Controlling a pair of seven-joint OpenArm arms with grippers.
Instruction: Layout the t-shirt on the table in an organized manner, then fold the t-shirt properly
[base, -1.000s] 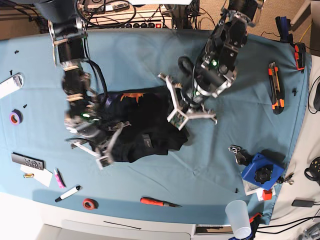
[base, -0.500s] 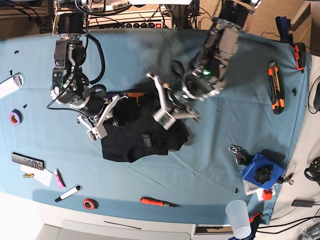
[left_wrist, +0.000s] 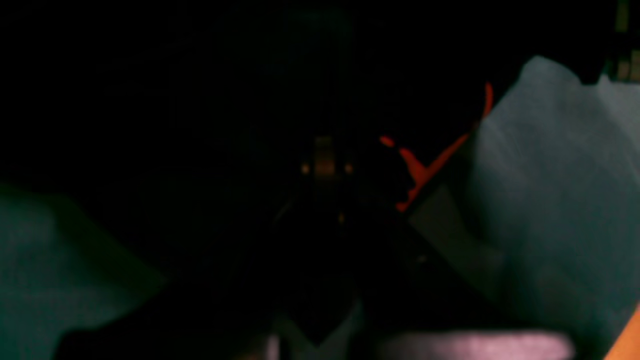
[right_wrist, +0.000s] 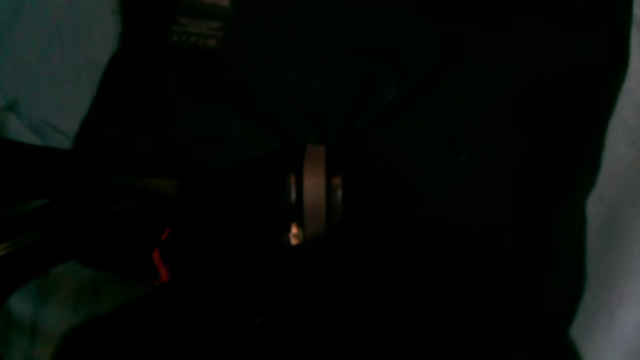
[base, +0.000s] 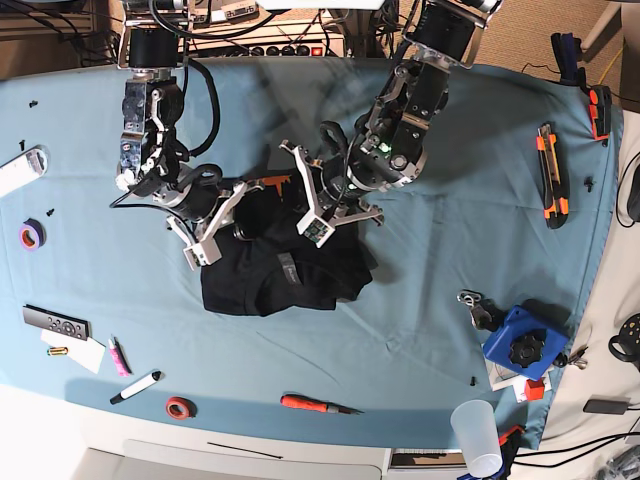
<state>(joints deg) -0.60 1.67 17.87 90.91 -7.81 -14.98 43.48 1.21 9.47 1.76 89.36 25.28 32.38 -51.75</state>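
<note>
the t-shirt (base: 275, 270) is seen as one crumpled black heap near the middle of the desk (base: 420, 330), a little toward the left edge in the base view. its long axis runs roughly from the left edge toward the right edge, with the orange print at the side facing the far edge.

two pincers are counted, both at the far side of the heap. the right pincer (base: 205, 235) is placed at the heap's far left corner, and the left pincer (base: 325, 215) at its far right corner. both are closed down narrow, and black cloth seems to be pinched in each, since both wrist views are filled with dark fabric; the grip itself cannot be seen clearly.

the bulk of the shirt lies from both pincers toward the front edge of the desk. neither arm is clearly nearer. for spreading, it is judged that the two corners must be drawn apart along the long axis.

one t-shirt and one desk are counted. one clear cup (base: 478, 436) and one red screwdriver (base: 318, 404) are noted near the front edge.
</note>
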